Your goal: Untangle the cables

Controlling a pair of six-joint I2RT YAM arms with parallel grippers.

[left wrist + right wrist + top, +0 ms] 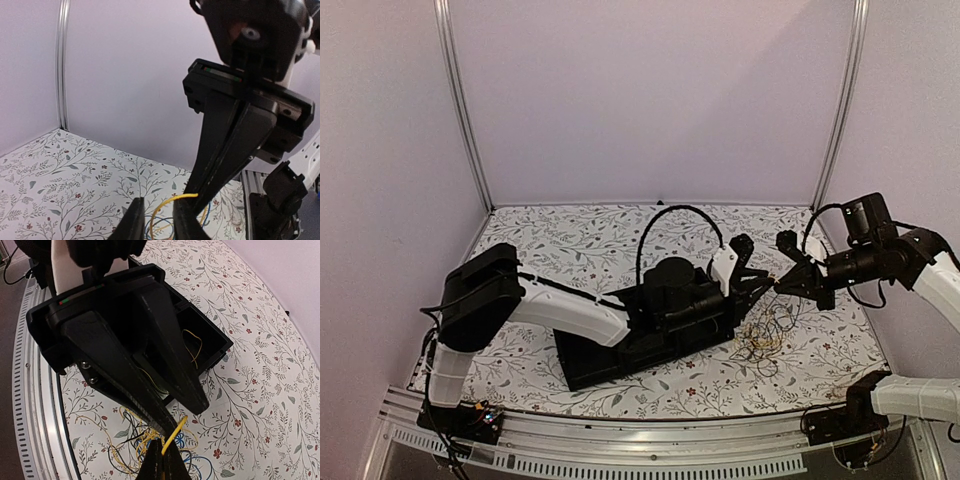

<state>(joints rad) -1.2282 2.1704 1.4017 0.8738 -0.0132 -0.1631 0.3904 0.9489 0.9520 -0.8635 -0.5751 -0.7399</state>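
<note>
1. Spreading over most of the overhead view, the flowered tabletop point(580, 240) is one surface and carries everything else.
2. Two arms work over it: the left arm point(570, 315) reaches from the lower left to the centre of the frame, and the right arm point(880, 255) comes in from the right edge.
3. One black box point(620, 360) lies at lower centre, under the left arm. The right wrist view shows thin yellow wire point(194, 347) at two places inside it, on either side of the gripper finger.
4. One tangle point(768, 335) of cables lies on the tabletop just right of the box. It has yellow, black and blue strands, too knotted to count. Most of the heap looks bunched, so I judge the task to be at an early stage, with nearly all the separating left to do.
5. There are two pincers, and they meet tip to tip above the tangle. The left pincer point(159, 220) stands narrowly apart, with a yellow loop in its gap and nothing clamped that I can see. The right pincer point(162, 462) is closed on a strand.
6. That strand is one yellow cable point(175, 432), lifted clear of the heap at bottom centre of the right wrist view.
</note>
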